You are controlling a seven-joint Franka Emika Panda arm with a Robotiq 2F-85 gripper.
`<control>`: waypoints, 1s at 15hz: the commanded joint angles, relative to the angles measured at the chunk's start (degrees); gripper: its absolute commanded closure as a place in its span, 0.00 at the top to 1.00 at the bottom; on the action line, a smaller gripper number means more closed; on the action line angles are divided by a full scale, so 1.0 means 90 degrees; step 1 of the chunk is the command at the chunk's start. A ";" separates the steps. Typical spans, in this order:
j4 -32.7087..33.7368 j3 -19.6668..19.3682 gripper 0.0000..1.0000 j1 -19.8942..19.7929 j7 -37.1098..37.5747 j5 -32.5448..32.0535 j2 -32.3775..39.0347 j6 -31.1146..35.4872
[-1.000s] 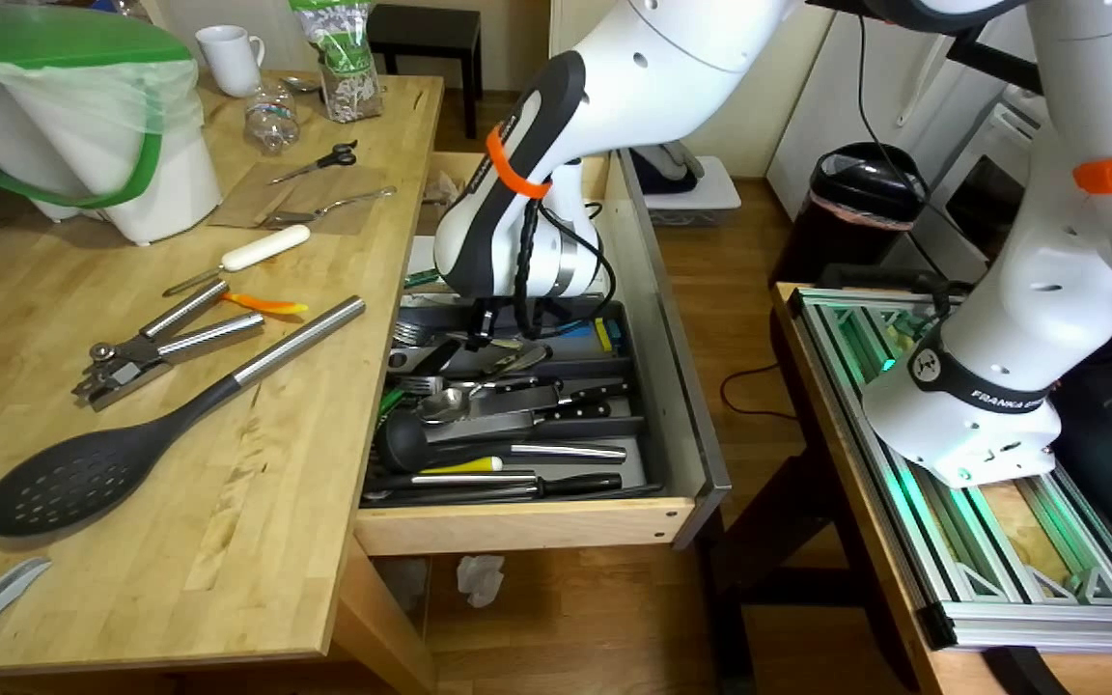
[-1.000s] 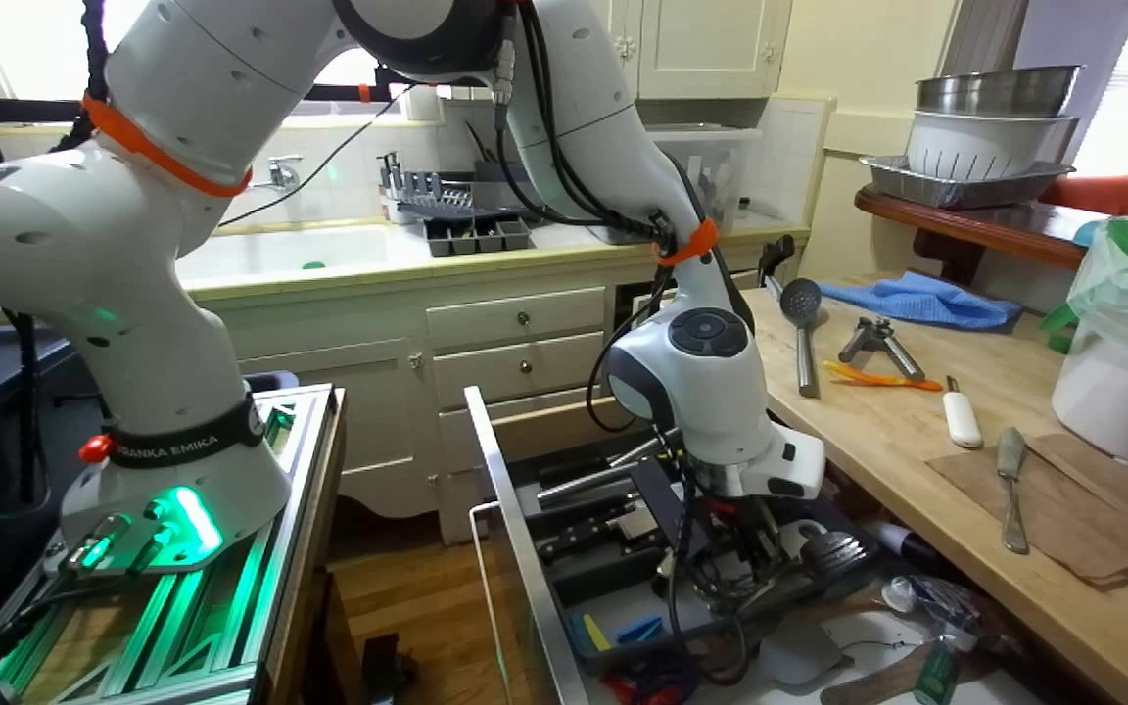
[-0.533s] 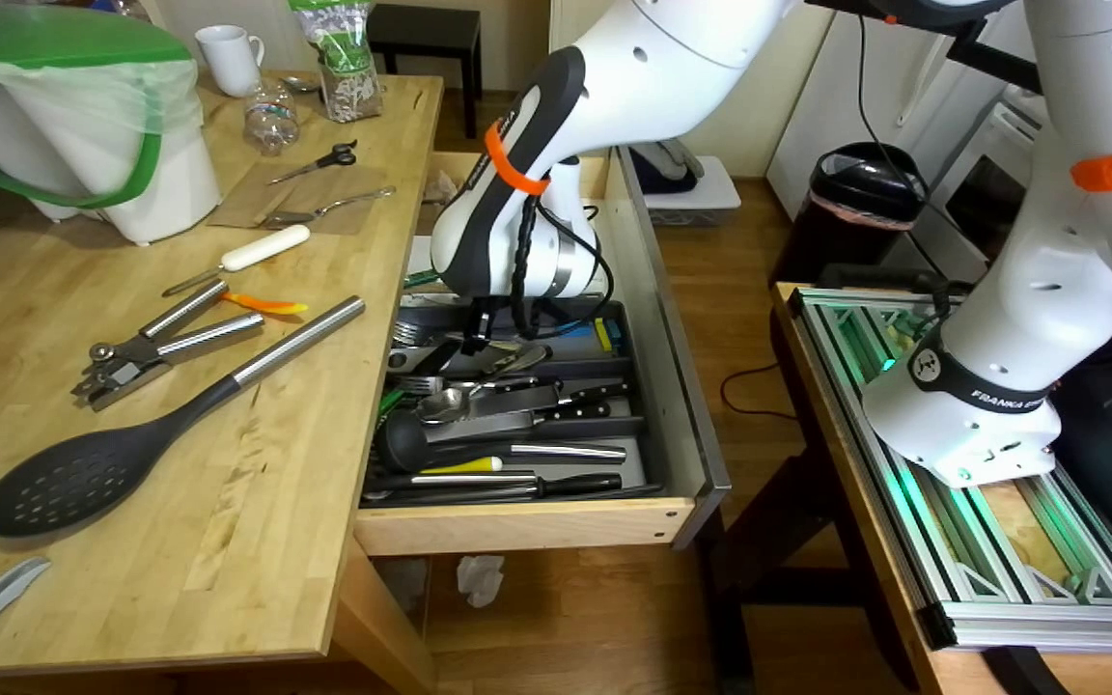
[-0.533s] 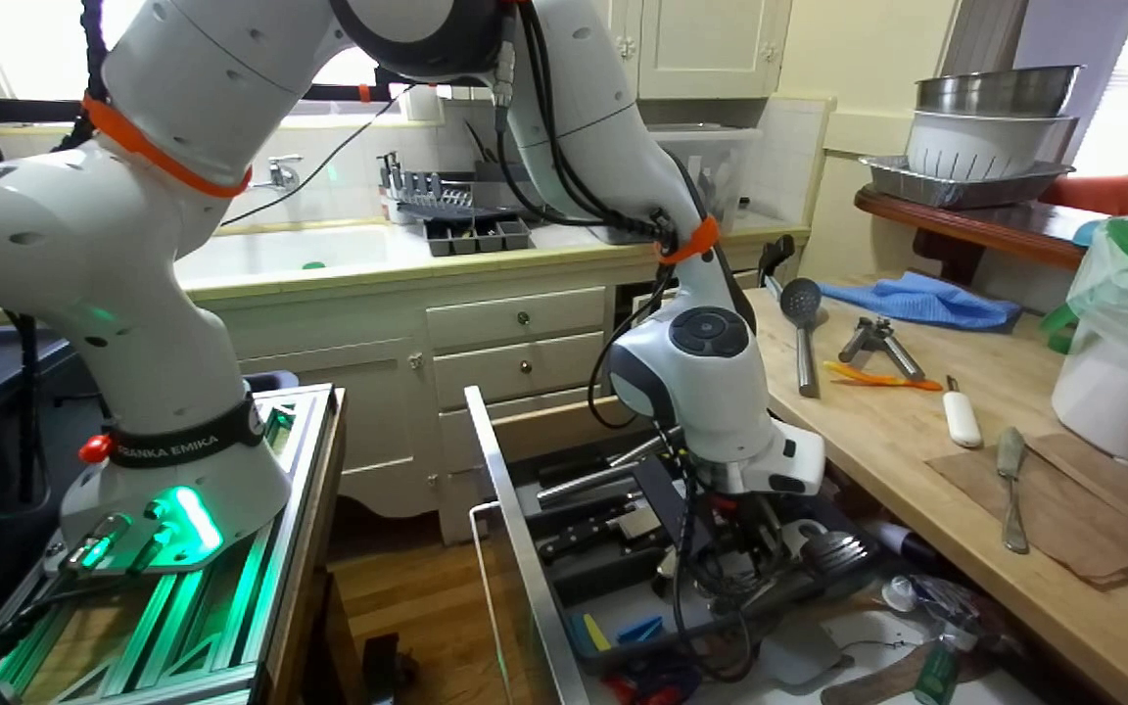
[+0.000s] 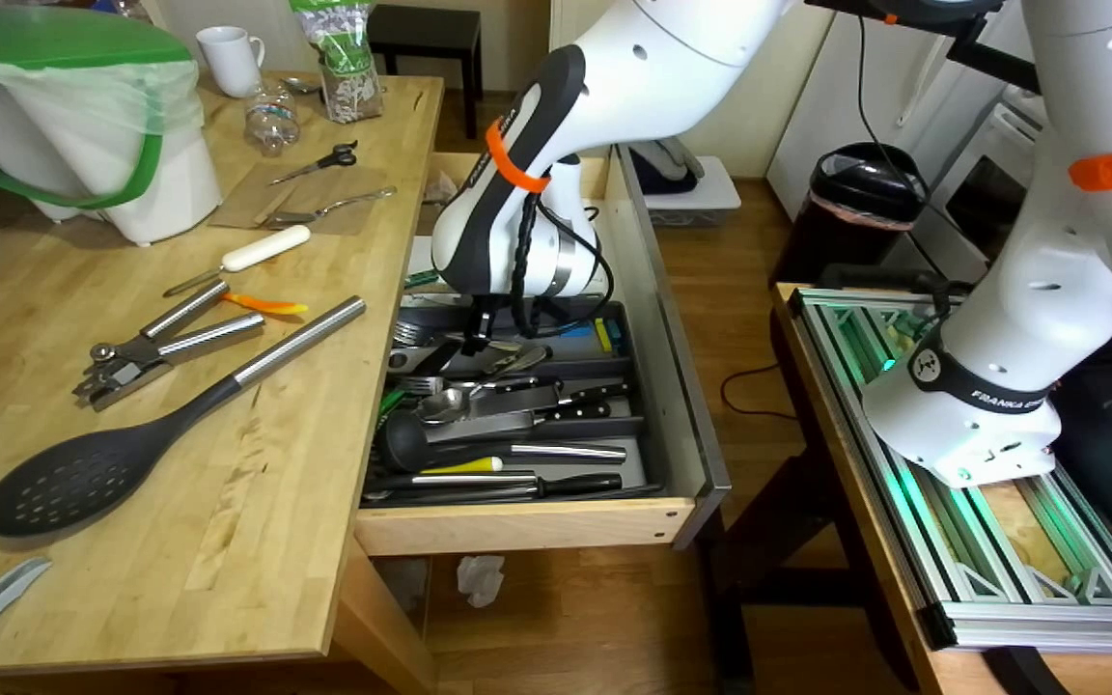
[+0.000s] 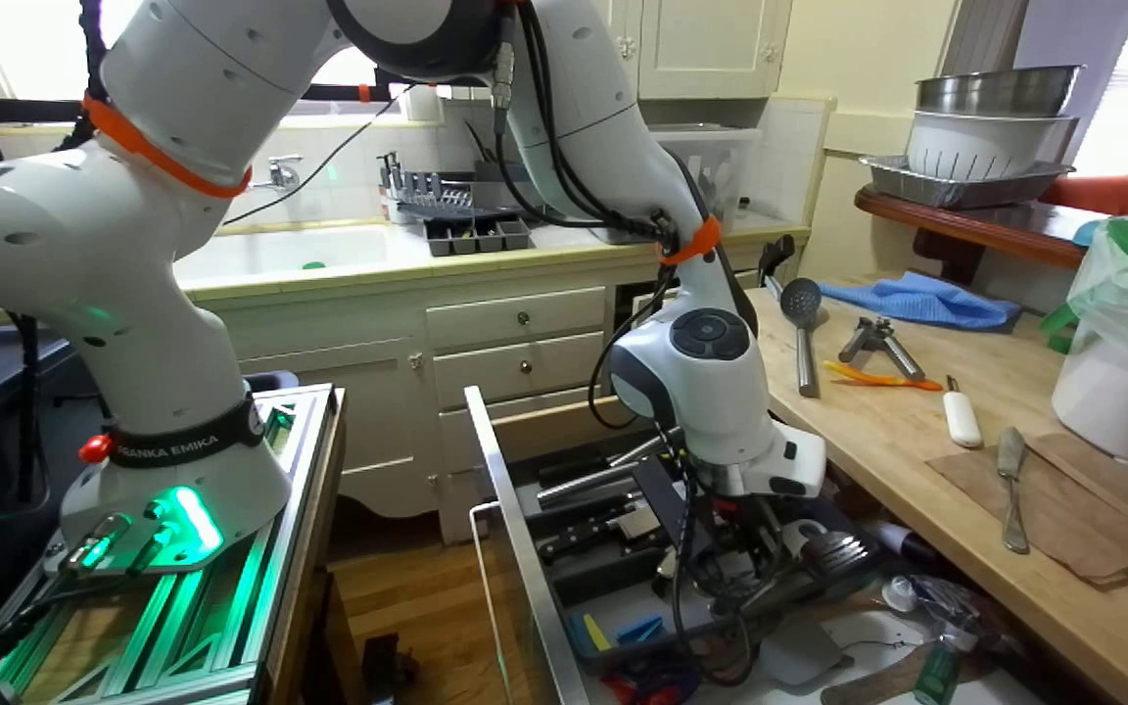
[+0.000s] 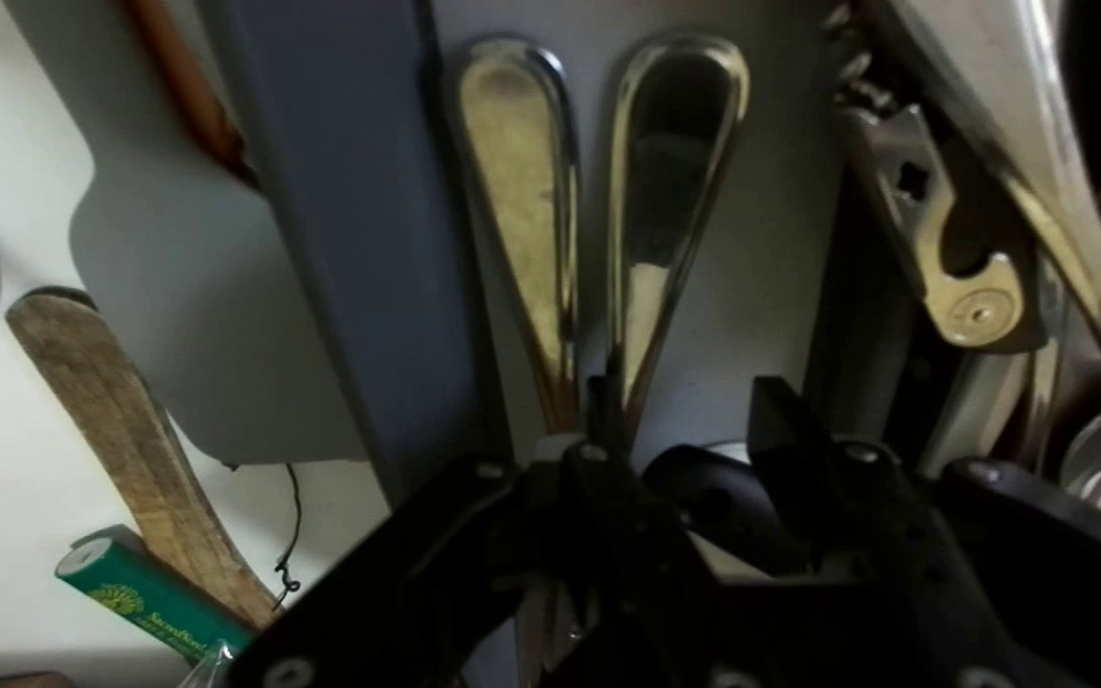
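In the wrist view my gripper [image 7: 686, 401] points down into a compartment of the grey cutlery tray [image 7: 340, 210], jaws partly apart. Two shiny metal handles [image 7: 517, 162] lie ahead of it; the left fingertip overlaps the right-hand handle [image 7: 675, 162], though contact cannot be told. A dark handle with a hole [image 7: 723, 487] shows lower down between the fingers, with no grip on it visible. To the right lies a metal corkscrew-like tool [image 7: 976, 296]. In an exterior view the gripper [image 5: 481, 323] reaches into the open drawer; in another it is mostly hidden by the arm's wrist.
The drawer's wooden front [image 5: 517, 526] and side wall [image 5: 667, 319] enclose the tray. Knives [image 5: 556, 410] and a ladle [image 5: 403, 442] fill other compartments. Outside the tray lie a grey spatula [image 7: 197, 306] and a green tube [image 7: 149, 597]. The table [image 5: 257, 569] carries a slotted spoon [image 5: 83, 478].
The arm has shifted only by a hair over the last second. Utensils in the drawer and on the table look unmoved.
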 commanded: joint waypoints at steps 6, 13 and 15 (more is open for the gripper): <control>-0.0045 -0.0105 0.39 0.0063 0.0149 -0.0038 0.0071 -0.0080; -0.0112 -0.0248 0.41 0.0184 0.0320 -0.0064 0.0077 -0.0035; -0.0115 -0.0253 0.40 0.0178 0.0319 -0.0061 0.0085 -0.0055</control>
